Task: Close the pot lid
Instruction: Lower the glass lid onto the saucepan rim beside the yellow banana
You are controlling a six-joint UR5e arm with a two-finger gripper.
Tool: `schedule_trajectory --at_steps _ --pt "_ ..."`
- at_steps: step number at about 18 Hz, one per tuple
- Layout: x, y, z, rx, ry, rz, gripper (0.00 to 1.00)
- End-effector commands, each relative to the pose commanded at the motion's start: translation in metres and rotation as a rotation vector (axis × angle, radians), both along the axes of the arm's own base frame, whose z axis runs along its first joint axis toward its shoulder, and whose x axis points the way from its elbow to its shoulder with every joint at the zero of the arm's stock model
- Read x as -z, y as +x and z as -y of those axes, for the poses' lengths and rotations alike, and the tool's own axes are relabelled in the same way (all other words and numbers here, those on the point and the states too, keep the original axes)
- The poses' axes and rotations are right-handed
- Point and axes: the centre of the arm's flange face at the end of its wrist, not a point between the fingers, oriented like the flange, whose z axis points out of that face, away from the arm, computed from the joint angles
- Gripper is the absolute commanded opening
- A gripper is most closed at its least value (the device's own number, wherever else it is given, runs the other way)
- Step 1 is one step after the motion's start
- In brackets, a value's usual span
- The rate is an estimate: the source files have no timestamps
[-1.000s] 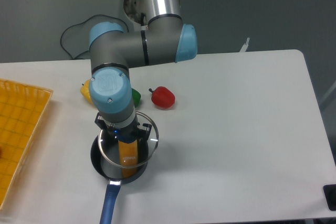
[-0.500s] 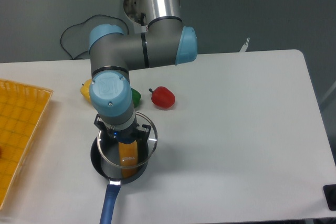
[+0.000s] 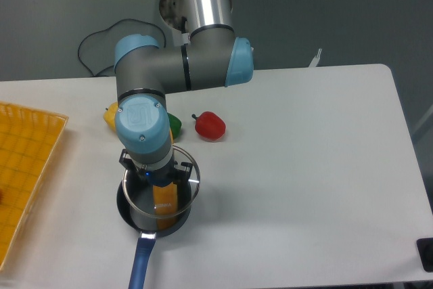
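At the left edge sits one orange tray (image 3: 27, 160). Next, one pot (image 3: 128, 209) rests near the surface's (image 3: 311, 167) front, blue handle toward me. One lid (image 3: 188, 177) hangs just above it, roughly centred, grasped by the clenched pincer (image 3: 154, 175); lowering and release remain, I'd judge. Behind: one yellow, one green, one red pepper (image 3: 210, 125).

One pot (image 3: 135, 211) and one lid (image 3: 177, 187). One red pepper (image 3: 210, 126), one green (image 3: 175, 124), one yellow (image 3: 110, 116). One orange tray (image 3: 27, 160).
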Motion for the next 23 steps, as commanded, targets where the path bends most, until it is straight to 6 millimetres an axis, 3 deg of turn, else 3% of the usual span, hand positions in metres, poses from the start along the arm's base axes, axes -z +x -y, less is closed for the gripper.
schedule_trajectory --at_steps 6,23 --pt "0.002 0.006 -0.019 -0.015 0.012 0.002 0.60" --pt "0.012 0.011 -0.016 -0.002 -0.023 0.004 0.60"
